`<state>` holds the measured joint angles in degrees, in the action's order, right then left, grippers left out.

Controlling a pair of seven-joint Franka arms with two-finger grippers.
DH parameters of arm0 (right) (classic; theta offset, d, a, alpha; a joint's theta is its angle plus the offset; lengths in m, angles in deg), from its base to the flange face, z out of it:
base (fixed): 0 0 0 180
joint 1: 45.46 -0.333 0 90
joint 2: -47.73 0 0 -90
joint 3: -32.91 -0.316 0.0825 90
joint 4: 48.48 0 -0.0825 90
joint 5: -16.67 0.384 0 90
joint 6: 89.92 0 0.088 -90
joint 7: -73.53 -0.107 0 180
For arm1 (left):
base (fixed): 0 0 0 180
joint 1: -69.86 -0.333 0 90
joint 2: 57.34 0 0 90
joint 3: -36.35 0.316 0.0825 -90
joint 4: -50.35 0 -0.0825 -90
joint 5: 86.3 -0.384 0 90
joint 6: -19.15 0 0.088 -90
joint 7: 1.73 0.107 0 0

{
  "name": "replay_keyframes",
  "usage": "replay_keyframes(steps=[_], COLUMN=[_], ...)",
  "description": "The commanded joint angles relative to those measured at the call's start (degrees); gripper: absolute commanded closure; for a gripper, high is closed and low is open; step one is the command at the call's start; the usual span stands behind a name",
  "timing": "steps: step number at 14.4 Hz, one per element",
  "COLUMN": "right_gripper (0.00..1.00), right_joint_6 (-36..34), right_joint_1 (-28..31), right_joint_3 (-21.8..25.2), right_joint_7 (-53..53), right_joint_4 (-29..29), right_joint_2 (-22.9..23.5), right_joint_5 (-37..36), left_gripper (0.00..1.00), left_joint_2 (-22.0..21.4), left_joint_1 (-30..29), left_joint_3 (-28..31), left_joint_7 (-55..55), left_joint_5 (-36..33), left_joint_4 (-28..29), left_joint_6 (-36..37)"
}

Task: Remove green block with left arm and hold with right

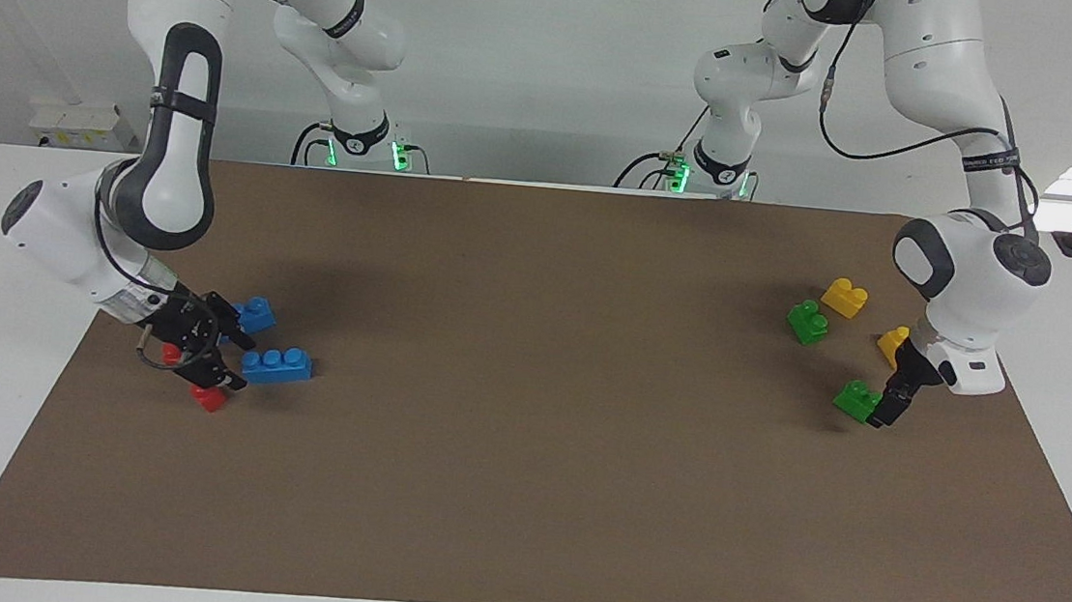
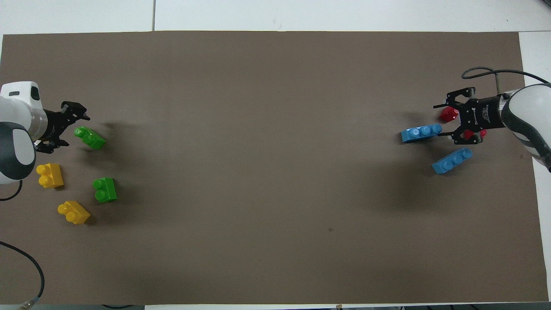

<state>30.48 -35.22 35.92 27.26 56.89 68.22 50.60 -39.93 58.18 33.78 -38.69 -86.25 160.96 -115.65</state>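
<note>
A green block [image 2: 89, 137] [image 1: 855, 399] lies on the brown mat [image 2: 275, 172] at the left arm's end of the table. My left gripper [image 2: 71, 129] [image 1: 888, 407] is low beside it, open, with the block just off its fingertips and not gripped. A second green block [image 2: 104, 189] [image 1: 807, 322] lies nearer to the robots. At the right arm's end of the table my right gripper [image 2: 441, 120] [image 1: 235, 362] is open. A red block [image 2: 449, 114] lies on the mat beneath it.
Two yellow bricks [image 2: 49, 175] [image 2: 74, 212] lie close to the green ones. Two blue bricks [image 2: 421, 132] [image 2: 452, 160] and another red piece [image 2: 473, 134] lie by the right gripper. A cable [image 2: 30, 254] trails over the mat's corner nearest the left arm.
</note>
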Motion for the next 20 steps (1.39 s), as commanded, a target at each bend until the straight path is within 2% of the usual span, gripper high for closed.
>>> replay_keyframes(steps=[1, 5, 6, 8, 13, 15, 18, 20], right_gripper=[0.23, 0.19, 0.06, 0.0, 0.0, 0.0, 0.0, 0.0], right_joint_6=[-2.35, -3.41, -4.02, -5.77, -14.03, -17.72, -23.87, -26.17], right_joint_1=[0.75, 0.22, 0.13, 0.04, -3.73, -4.7, -4.88, -5.84], right_joint_3=[-0.55, -0.72, -0.72, -1.25, -1.34, -1.34, -1.43, -1.6], right_joint_7=[-0.58, 0.12, 0.3, 0.39, 3.36, 9.67, 19.61, 25.67], right_joint_4=[-0.08, -0.17, -0.17, -0.69, -7.36, -10.35, -14.57, -15.46], right_joint_2=[-2.64, -6.77, -7.83, -9.85, -13.19, -13.29, -13.63, -15.47], right_joint_5=[-1.05, -7.45, -8.25, -9.92, -19.14, -22.92, -24.78, -27.58], left_gripper=[0.0, 0.0, 0.0, 0.0, 0.0, 0.0, 0.0, 0.0], left_joint_2=[-2.46, -3.87, -4.66, -6.5, -9.67, -11.42, -14.68, -16.26], left_joint_1=[0.6, 3.58, 4.03, 5.52, 10.44, 12.2, 12.47, 12.38], left_joint_3=[-0.15, -0.24, -0.33, -0.33, -0.33, -0.33, -0.33, -0.33], left_joint_7=[1.27, 1.27, 1.27, 1.36, 1.62, 5.46, 14.51, 19.09], left_joint_5=[0.92, -0.31, -1.27, -2.42, -5.93, -5.93, -5.93, -5.93], left_joint_4=[-2.76, -7.16, -7.25, -7.25, -8.31, -8.4, -8.31, -8.31], left_joint_6=[6.02, 12.53, 13.33, 15.17, 21.24, 23.52, 27.3, 28.45])
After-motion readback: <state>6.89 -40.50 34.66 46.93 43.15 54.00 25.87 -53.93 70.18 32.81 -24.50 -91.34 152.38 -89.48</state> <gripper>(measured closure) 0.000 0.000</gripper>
